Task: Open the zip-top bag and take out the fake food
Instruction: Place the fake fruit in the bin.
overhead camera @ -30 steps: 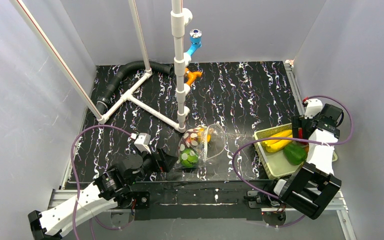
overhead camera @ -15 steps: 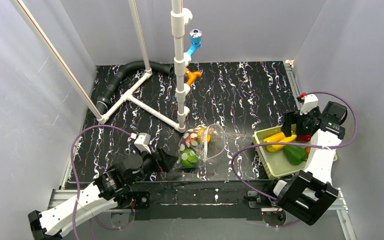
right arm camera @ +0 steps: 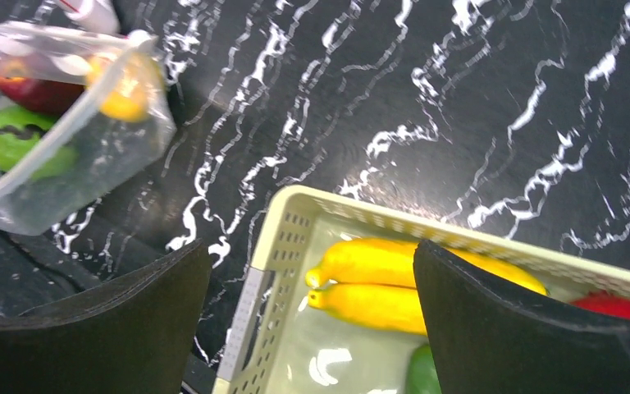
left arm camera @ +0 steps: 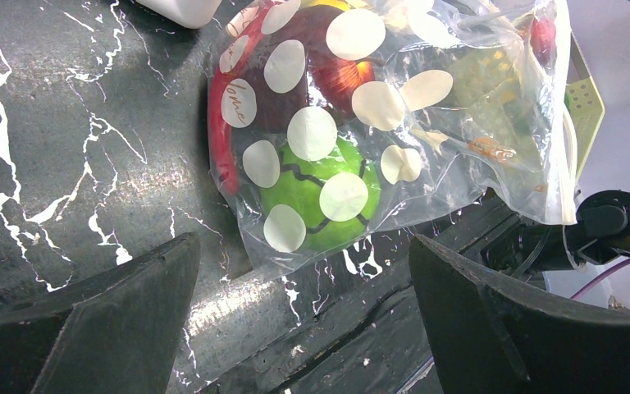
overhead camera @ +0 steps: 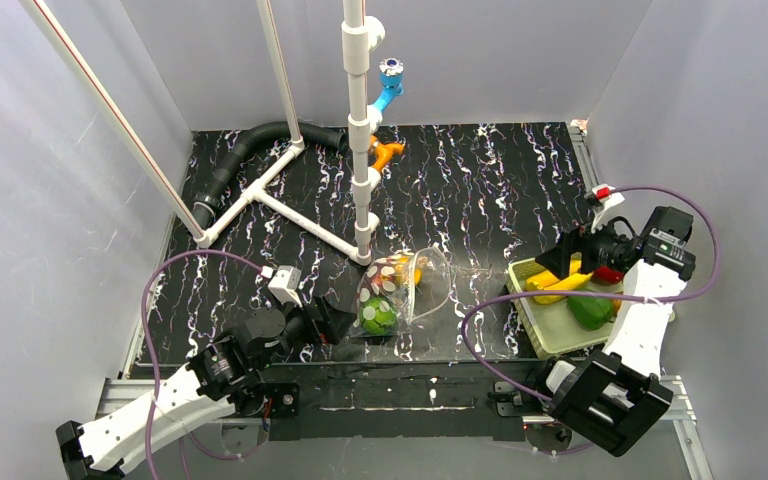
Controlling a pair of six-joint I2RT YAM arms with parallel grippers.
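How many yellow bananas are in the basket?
2. In the right wrist view, the upper banana lies along the basket rim, and the lower banana lies right beside it. Part of the basket is out of view, so more may be hidden.

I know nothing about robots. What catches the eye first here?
A clear dotted bag of bright plastic food sits mid-table near the front, the left claw open beside it. On the right, a pale basket holds yellow bananas, the right claw open above. A white pipe frame rises behind.

We get bright, even light; in the left wrist view glare glints off the zip-top bag at one o'clock; the right wrist view is blurred.
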